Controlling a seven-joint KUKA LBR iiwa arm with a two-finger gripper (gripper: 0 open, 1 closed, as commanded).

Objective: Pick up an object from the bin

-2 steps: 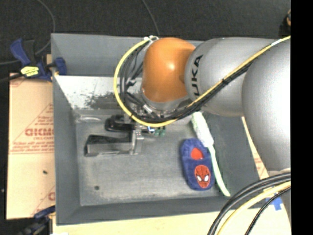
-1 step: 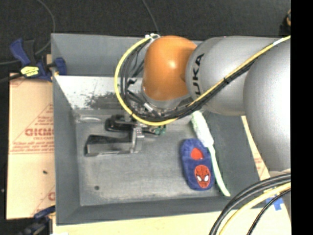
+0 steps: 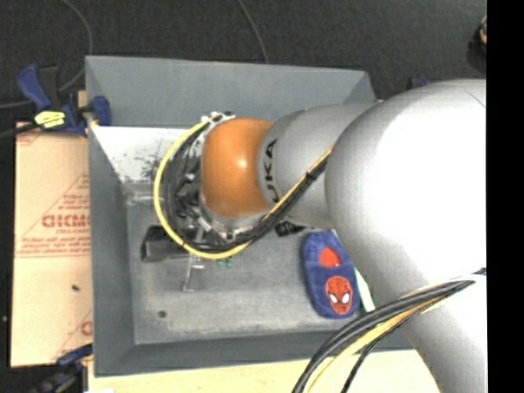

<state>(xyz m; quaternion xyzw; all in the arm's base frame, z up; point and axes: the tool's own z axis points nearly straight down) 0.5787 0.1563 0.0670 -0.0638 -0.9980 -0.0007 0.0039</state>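
Observation:
My gripper point(image 3: 193, 273) is low over the left half of the bin floor, mostly hidden under the arm's orange wrist cover. A dark, blocky thing point(image 3: 160, 244) lies right beside it on the left; whether it touches the gripper, or belongs to it, I cannot tell. A blue soft toy shoe with red Spider-Man faces point(image 3: 329, 275) lies on the floor at the right, well apart from the gripper and partly under the arm.
The arm's big grey body covers the bin's right side and front right corner. Bare grey floor shows in front of the gripper and between it and the blue shoe. The bin's sloped walls rise at the left and back.

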